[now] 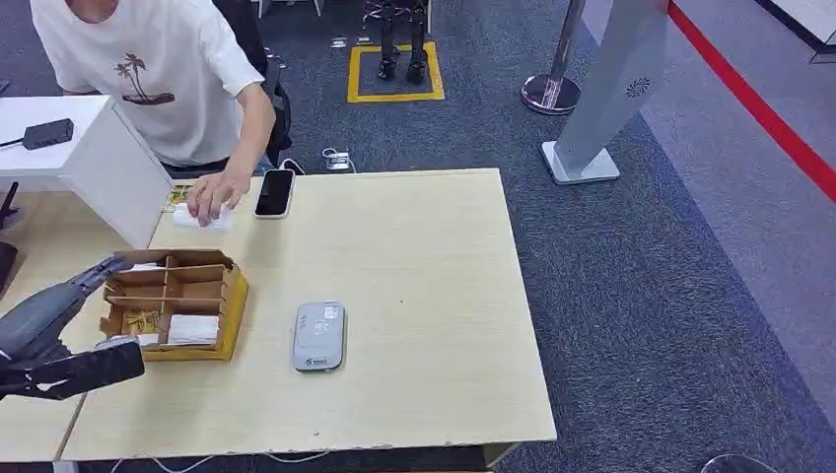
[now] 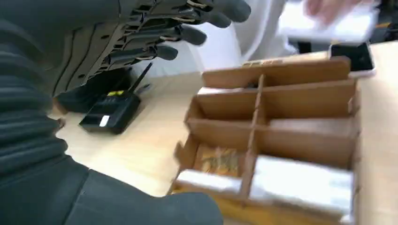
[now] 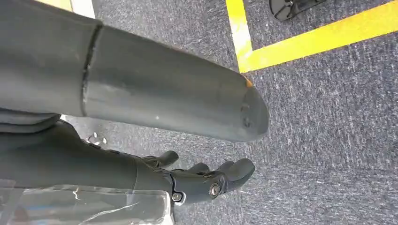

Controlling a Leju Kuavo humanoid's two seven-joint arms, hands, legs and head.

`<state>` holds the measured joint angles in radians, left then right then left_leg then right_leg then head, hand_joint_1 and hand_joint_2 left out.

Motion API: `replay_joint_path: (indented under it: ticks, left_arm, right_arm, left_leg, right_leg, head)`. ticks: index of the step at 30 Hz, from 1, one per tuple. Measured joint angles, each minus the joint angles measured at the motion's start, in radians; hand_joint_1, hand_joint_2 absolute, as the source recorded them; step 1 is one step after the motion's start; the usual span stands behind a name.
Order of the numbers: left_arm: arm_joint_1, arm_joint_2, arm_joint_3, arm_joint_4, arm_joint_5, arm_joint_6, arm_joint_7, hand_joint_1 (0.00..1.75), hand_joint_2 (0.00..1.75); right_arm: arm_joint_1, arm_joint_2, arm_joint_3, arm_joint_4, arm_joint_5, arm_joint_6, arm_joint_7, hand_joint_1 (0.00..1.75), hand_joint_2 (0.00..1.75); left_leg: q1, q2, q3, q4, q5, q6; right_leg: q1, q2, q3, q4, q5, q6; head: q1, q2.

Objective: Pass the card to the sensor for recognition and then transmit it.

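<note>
Early stage: left hand (image 1: 61,296) empty, fingers spread beside box (image 1: 174,304); right hand (image 3: 206,180) empty; no card grasped, sensor (image 1: 318,336) untouched.

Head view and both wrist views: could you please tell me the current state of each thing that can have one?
Brown cardboard divided box: open-topped, white card stacks in some compartments.
Grey rounded card sensor: flat on the table, nothing on it.
Black smartphone: face up, screen dark.
White card stack: under a person's hand.
Left robot hand: empty, fingers apart, beside the box.
Right robot hand: empty, hanging over the carpet.
</note>
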<state>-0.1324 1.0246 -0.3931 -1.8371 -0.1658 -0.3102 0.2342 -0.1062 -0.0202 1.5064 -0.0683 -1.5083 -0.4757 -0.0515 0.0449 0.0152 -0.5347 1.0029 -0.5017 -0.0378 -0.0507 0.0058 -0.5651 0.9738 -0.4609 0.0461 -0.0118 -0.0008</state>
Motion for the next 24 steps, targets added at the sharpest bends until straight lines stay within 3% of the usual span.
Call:
replay_joint_path:
  ticks: [6,9,19,24]
  left_arm:
    - [0.284,-0.002,0.201,-0.113,-0.074,0.020,-0.011,0.00,1.75]
    - [0.382,-0.008,0.273,-0.158,-0.089,0.028,-0.011,0.00,1.75]
    - [0.538,-0.054,0.374,-0.210,-0.142,0.078,-0.007,0.00,1.75]
    - [0.557,-0.091,0.387,-0.209,-0.171,0.091,-0.008,0.00,1.75]
  right_arm:
    - [0.000,0.000,0.007,-0.002,-0.003,-0.001,-0.004,0.00,0.00]
    - [0.000,0.000,0.008,-0.002,-0.003,-0.002,-0.004,0.00,0.00]
    - [-0.002,0.000,0.017,-0.003,-0.003,0.000,-0.001,0.00,0.00]
    - [-0.003,0.000,0.022,-0.003,-0.002,0.000,0.002,0.00,0.00]
  left_leg:
    - [0.000,0.000,0.000,0.000,0.000,0.000]
    - [0.000,-0.002,0.000,0.000,0.000,0.000]
    - [0.000,-0.003,0.000,0.000,0.000,0.000]
    - [0.000,-0.004,-0.001,0.000,0.000,0.000]
  right_leg:
    - [0.000,0.000,0.001,0.000,-0.001,0.000]
    - [0.000,-0.002,0.001,0.000,-0.001,0.000]
    - [0.000,-0.003,0.002,0.000,-0.001,0.000]
    - [0.000,-0.004,0.002,0.000,-0.001,0.000]
  head:
    - [0.000,0.000]
    - [0.000,0.000]
    - [0.000,0.000]
    - [0.000,0.000]
